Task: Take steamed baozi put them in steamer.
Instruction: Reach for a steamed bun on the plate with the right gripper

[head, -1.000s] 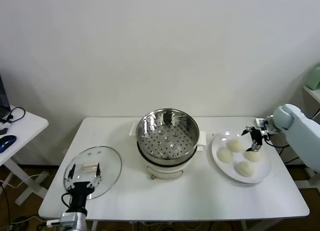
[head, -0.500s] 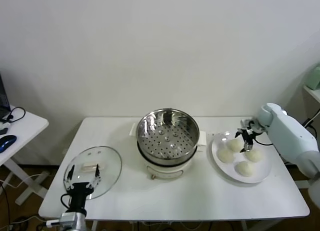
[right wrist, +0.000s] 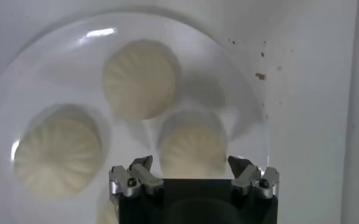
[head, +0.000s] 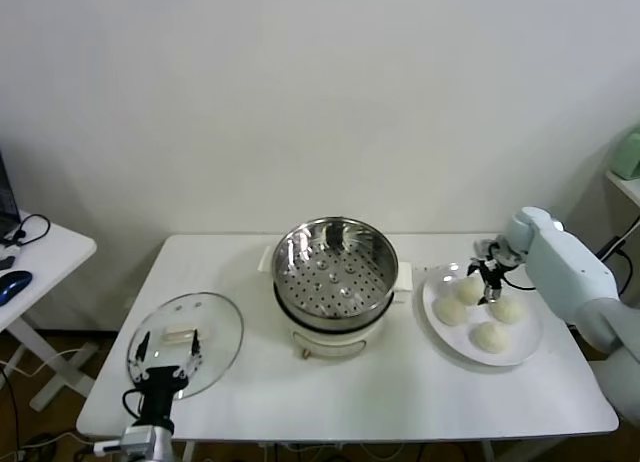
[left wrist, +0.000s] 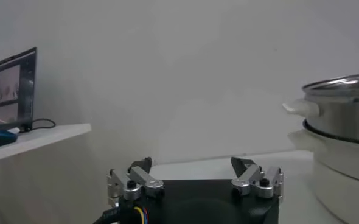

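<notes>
Cream-white baozi [right wrist: 192, 143] sitting on plate [head: 529, 347], right of empty steamer [head: 335, 269], centred under right gripper [right wrist: 192, 165] with fingers apart: needs straight descent, gentle squeeze; left gripper [left wrist: 193, 168] also spread, parked by lid [head: 186, 341].

Even, bright lighting; glare on the plate [right wrist: 100, 31], close baozi [right wrist: 193, 143] soft.

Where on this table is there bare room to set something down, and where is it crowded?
Bare: the front strip of the table below the steamer, and the gap between steamer and glass lid. Crowded: the plate, four baozi under the right tool.
</notes>
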{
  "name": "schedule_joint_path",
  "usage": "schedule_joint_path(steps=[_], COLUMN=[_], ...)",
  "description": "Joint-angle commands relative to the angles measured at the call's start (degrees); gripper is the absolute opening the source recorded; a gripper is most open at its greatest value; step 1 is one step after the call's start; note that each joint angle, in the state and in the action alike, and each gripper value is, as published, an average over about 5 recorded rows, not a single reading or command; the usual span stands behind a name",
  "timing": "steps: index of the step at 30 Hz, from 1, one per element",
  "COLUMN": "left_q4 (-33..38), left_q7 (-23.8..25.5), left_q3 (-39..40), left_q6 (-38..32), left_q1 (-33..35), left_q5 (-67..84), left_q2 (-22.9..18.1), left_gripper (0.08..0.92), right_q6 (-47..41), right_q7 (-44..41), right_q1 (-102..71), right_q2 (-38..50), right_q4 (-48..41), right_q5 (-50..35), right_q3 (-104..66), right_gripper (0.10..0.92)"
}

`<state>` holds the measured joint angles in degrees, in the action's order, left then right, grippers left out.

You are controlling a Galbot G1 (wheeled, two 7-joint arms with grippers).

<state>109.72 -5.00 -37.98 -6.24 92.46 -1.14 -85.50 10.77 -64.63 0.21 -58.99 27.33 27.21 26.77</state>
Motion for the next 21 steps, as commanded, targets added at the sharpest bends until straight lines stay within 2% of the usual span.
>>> schedule_joint_path(steps=[1, 10, 21], left_q4=[-0.03, 0.14, 0.15], left_q7=[-0.01, -0.03, -0.15], left_q3=[-0.02, 0.22, 0.16], left_q6=[-0.09, 0.0, -0.1], left_q1=[0.07, 0.01, 0.26], left_q5=[-0.04, -0.4, -0.56], left_q2=[0.01, -0.09, -0.5], left_gripper=[0.823, 0.823, 0.823], right_q6=[0.2, 0.19, 0.21], right_q7=[0.16, 0.44, 0.41], right_q1=[0.16, -0.15, -0.53], right_q2=[-0.69, -0.78, -0.69], right_q4=[-0.82, -0.87, -0.53], right_q5=[1.4, 1.56, 1.32], right_q3=[-0.43, -0.89, -1.31], right_gripper=[0.817, 0.748, 0.73])
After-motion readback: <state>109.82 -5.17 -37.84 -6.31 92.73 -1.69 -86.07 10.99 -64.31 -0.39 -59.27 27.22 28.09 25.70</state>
